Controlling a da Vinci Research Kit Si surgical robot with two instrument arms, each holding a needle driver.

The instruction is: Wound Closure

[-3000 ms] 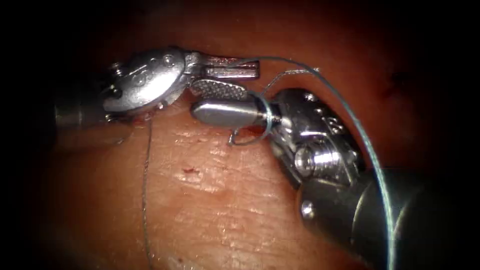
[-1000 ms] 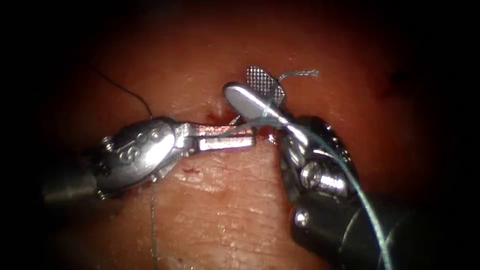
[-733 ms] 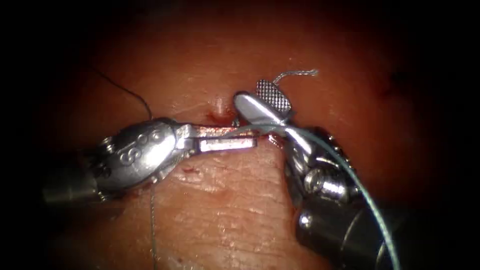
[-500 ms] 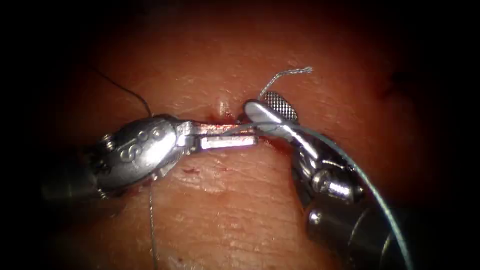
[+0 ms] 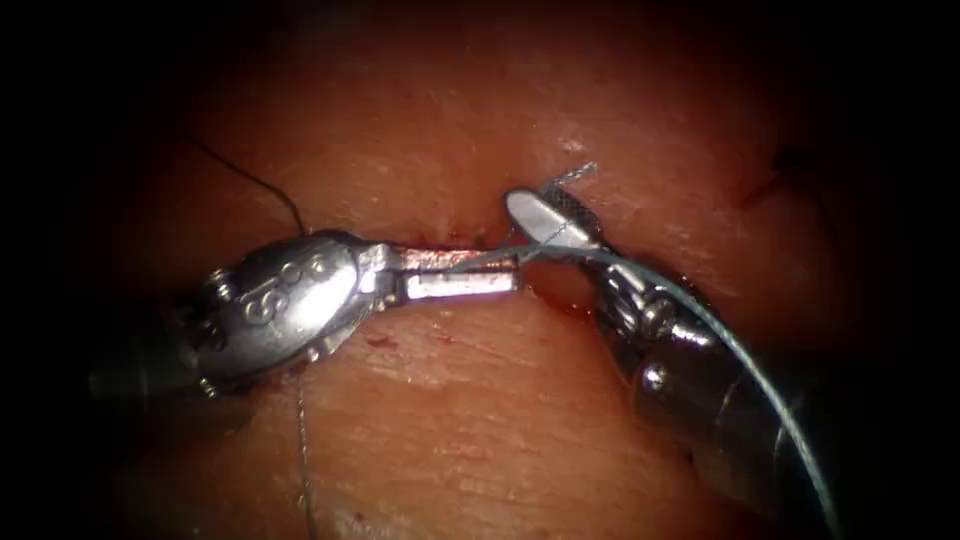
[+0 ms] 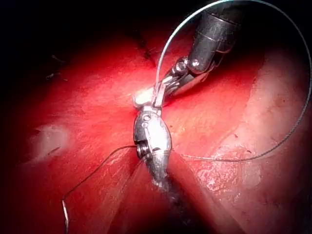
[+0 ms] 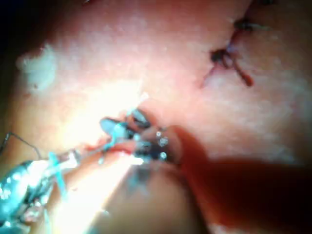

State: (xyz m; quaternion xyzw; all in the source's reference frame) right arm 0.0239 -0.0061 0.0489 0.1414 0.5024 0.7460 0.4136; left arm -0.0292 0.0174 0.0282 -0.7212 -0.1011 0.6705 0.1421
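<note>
Just left of the right tool's tip, the left tool lies nearly level across the tissue, its shaft coming in from the left and its two jaws closed flat on the thread. That strand leaves the left tool's tip, crosses the right tool and runs down along the right shaft. From the left wrist view the left tool points up toward the right tool, and the thread sweeps in a wide loop over the right shaft and back down onto the tissue.

The right tool rises steeply from the lower right, wrist bent so its tip points up and to the left, almost touching the left tool's tip. Its jaws are drawn close together around the short cut end of thread that sticks out just beyond its tip. Whether they truly pinch it I cannot tell. The cut runs as a reddened line just behind the left tool's jaws. A thin dark strand trails off behind the left tool's wrist. I cannot find the needle.

Compared with a second ago, the right tool's jaws, then spread wide with the ridged face showing, have narrowed to nearly closed, and the tool has shifted slightly to the right. The left tool has hardly shifted, keeping its hold on the thread. Three seconds ago it sat higher, above the right tool.
</note>
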